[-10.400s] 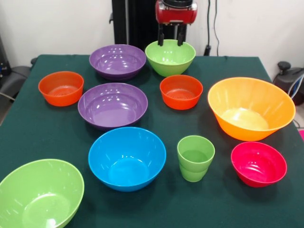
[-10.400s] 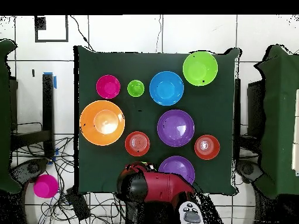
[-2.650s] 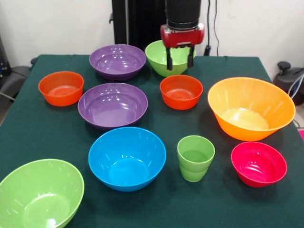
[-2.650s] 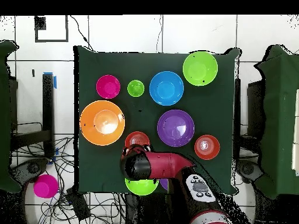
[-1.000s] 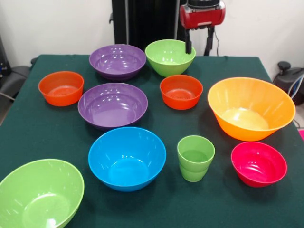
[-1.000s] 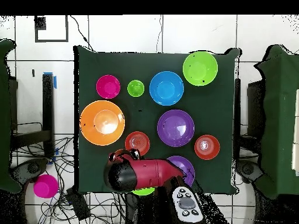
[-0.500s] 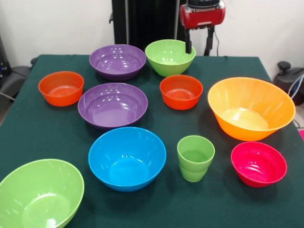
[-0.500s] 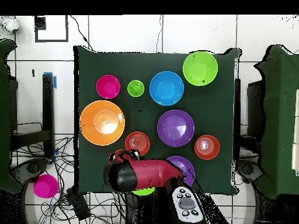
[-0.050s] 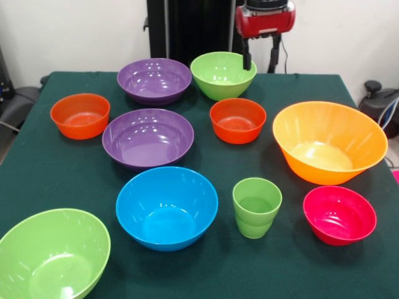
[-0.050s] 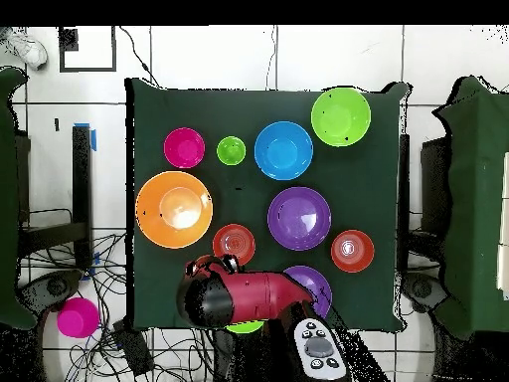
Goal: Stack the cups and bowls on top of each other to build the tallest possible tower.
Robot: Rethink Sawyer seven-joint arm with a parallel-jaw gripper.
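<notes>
My gripper point(image 9: 260, 60) hangs open and empty above the table's far edge, just right of a lime-green bowl point(image 9: 223, 75). From above, my gripper point(image 10: 212, 265) and arm cover most of that bowl point(image 10: 244, 325) and part of a purple bowl point(image 10: 310, 284). The light-green cup point(image 9: 257, 207) stands upright near the front, between the blue bowl point(image 9: 167, 207) and the pink-red bowl point(image 9: 340, 215). The large orange bowl point(image 9: 329, 142), two small orange-red bowls point(image 9: 237, 120) point(image 9: 80, 115), two purple bowls point(image 9: 148, 138) point(image 9: 154, 80) and a second lime-green bowl point(image 9: 53, 255) stand apart. No tower is in view.
The dark green table cloth point(image 9: 187, 274) reaches all edges. A magenta round thing point(image 10: 78, 317) lies on the floor off the table among cables. Dark chairs point(image 10: 477, 199) stand at both sides.
Earlier my gripper hung over the far lime-green bowl and then dipped to its rim; it has since risen and shifted right. Over the last second nothing on the table moved.
</notes>
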